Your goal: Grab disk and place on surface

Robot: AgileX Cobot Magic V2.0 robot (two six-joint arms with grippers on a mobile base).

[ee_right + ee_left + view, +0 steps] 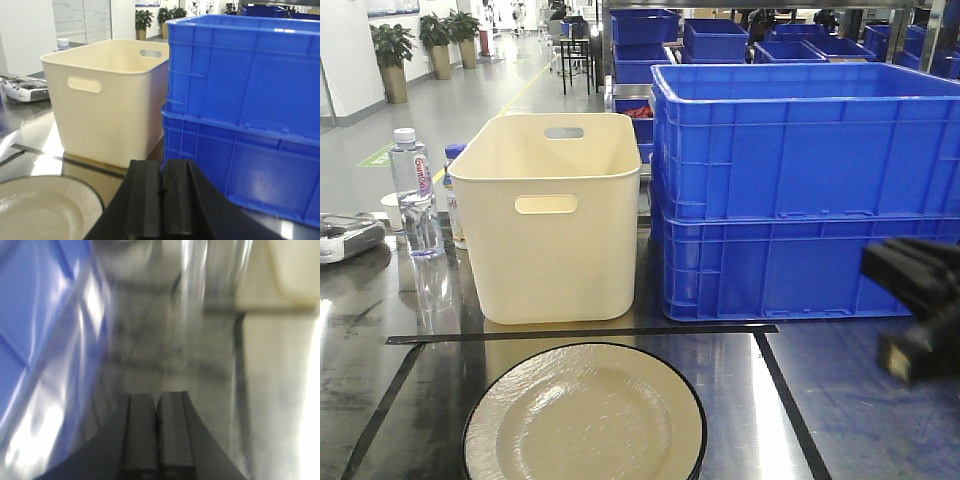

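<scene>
cream black-rimmed disk (585,415), blue crates (805,190)

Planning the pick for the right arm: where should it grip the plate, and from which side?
Grip the plate at its raised black rim on the right edge, coming in low from the right, where the right gripper already is. It lies flat on the table, so only the lip gives the fingers purchase; the bin blocks the far side.
</scene>
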